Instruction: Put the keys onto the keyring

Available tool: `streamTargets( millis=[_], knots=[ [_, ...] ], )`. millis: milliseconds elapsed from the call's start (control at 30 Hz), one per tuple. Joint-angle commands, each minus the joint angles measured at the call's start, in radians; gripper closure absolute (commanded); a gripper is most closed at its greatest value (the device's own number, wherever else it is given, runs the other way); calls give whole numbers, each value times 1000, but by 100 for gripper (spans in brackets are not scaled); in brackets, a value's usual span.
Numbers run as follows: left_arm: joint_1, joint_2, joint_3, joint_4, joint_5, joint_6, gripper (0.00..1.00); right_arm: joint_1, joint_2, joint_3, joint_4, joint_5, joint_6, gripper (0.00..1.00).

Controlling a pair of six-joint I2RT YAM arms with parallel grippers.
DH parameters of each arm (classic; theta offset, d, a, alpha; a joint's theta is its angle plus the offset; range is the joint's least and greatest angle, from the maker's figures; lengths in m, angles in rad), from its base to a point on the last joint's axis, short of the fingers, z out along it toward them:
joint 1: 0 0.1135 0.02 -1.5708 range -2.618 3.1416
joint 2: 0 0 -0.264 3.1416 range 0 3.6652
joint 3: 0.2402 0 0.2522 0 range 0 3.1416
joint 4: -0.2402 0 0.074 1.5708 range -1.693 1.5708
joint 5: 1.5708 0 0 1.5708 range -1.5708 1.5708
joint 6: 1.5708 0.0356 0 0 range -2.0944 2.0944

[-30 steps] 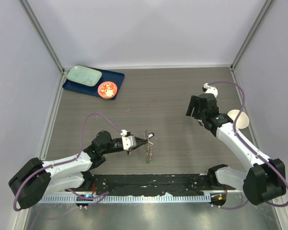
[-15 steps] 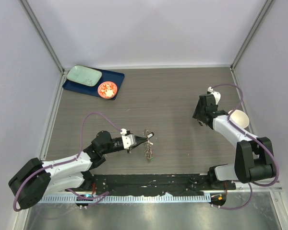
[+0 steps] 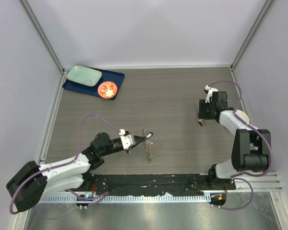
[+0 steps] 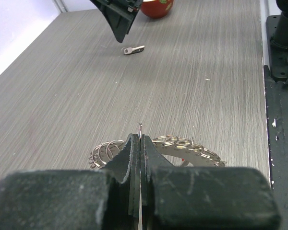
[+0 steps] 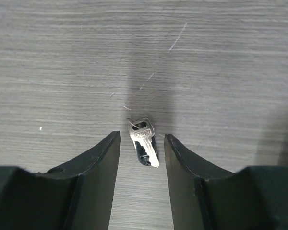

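A small silver key (image 5: 144,139) lies flat on the wood table, a thin wire loop through its head. My right gripper (image 5: 142,140) is open and points down over it. Its fingertips (image 5: 113,143) stand on either side of the key without touching it. The same key (image 4: 133,49) shows far off in the left wrist view, under the right finger (image 4: 120,19). The keyring (image 4: 182,145), a band fringed with small metal split rings, hangs above the table. My left gripper (image 4: 140,136) is shut on a thin wire of it. From above, the keyring (image 3: 148,149) lies just right of the left gripper (image 3: 144,138).
A blue tray (image 3: 116,76) at the back left carries a mint dish (image 3: 84,75) and an orange-red dish (image 3: 107,89). A white round object (image 3: 241,118) sits by the right arm. A black rail (image 3: 149,181) runs along the near edge.
The right arm folded back and swung its gripper down over the silver key, its jaws narrowing. The left gripper stayed shut on the keyring and barely shifted.
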State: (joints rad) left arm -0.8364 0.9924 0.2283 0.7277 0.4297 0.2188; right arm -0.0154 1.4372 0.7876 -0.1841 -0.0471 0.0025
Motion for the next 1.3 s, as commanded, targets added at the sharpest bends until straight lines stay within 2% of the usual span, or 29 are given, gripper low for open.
streamTargets(
  millis=[0, 200, 300, 700, 800, 1033, 1267],
  knots=[
    [-12, -69, -35, -47, -127, 11, 100, -55, 58, 111, -96, -272, -289, 52],
    [-23, -106, -44, -53, -170, 5, 100, -107, 146, 182, -190, -393, -407, 58],
    [-23, -109, -44, -57, -189, 4, 100, -107, 184, 206, -236, -430, -430, 67],
    [-27, -89, -37, -59, -184, 2, 100, -107, 229, 225, -247, -416, -450, 69],
    [-26, -86, -37, -62, -183, 2, 100, -106, 226, 231, -244, -401, -449, 73],
    [-30, -81, -30, -71, -181, 7, 100, -103, 169, 214, -218, -372, -447, 69],
    [-32, -83, -26, -83, -180, 10, 100, -90, 195, 225, -232, -364, -469, 59]
  ],
)
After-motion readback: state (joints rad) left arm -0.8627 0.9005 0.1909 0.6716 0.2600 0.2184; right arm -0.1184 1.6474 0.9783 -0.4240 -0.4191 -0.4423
